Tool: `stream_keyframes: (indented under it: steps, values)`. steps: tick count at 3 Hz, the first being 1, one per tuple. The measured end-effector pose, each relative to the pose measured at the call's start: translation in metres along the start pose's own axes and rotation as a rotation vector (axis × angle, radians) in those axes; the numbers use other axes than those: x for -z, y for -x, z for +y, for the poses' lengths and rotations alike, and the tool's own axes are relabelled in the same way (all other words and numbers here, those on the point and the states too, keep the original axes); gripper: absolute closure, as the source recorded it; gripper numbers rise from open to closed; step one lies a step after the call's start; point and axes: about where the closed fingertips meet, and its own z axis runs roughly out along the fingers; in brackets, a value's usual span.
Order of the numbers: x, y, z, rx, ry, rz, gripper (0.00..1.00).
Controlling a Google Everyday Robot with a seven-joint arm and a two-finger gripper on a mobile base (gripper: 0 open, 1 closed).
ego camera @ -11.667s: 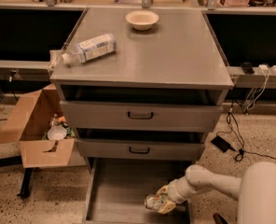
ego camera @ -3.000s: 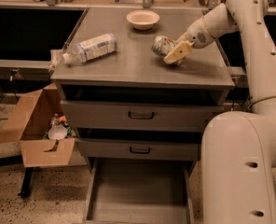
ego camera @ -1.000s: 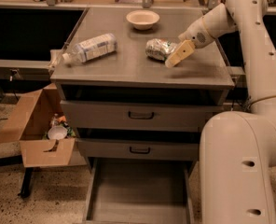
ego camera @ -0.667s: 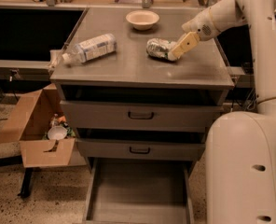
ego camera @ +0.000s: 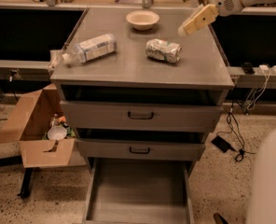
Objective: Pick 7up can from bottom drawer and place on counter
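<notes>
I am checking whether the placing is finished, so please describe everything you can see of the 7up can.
The 7up can is small, silvery with green markings, thin dented metal by its look. It lies on its side on the counter, right of centre, touching only that grey top. The bowl and the plastic bottle are apart from it. The gripper hangs above and to its right, not touching it.

7up can [ego camera: 162, 50] sideways on counter [ego camera: 128, 68], gripper [ego camera: 197, 20] above
</notes>
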Motion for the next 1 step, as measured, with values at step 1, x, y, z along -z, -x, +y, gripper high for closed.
stream_keyframes:
  steps: [1]
  values:
    - [-0.0048, 0.0038, 0.0086, 0.003, 0.011, -0.001, 0.00]
